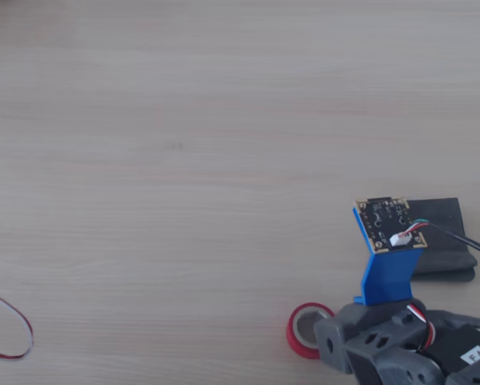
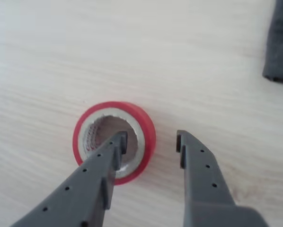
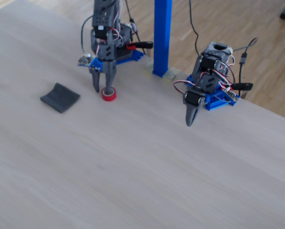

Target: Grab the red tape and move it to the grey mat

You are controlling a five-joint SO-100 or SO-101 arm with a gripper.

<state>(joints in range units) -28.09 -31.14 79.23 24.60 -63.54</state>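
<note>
Wrist view up close: red tape (image 2: 114, 142) flat on the pale wooden table (image 2: 132, 52), whitish core facing up. Gripper (image 2: 151, 139) parted wide, nothing clamped. One finger (image 2: 108, 156) dipping over the roll's hole, the other finger (image 2: 191, 151) outside the ring on the right, so one wall of the roll sits between the two tips. Hard to judge from this angle whether either tip actually touches the tape. Grey mat (image 2: 279, 42) peeking in at the top right corner, well apart from the roll.

Fixed view, wider now: gripper (image 3: 103, 86) pointing straight down at the red tape (image 3: 108, 94), grey mat (image 3: 60, 97) lying off to the left, near but not touching. Second arm (image 3: 204, 88) parked to the right beside a blue post (image 3: 162, 36).

Other view: red tape (image 1: 304, 329) half hidden by the arm's grey body, grey mat (image 1: 445, 241) up and to the right behind a blue camera mount (image 1: 388, 269).
</note>
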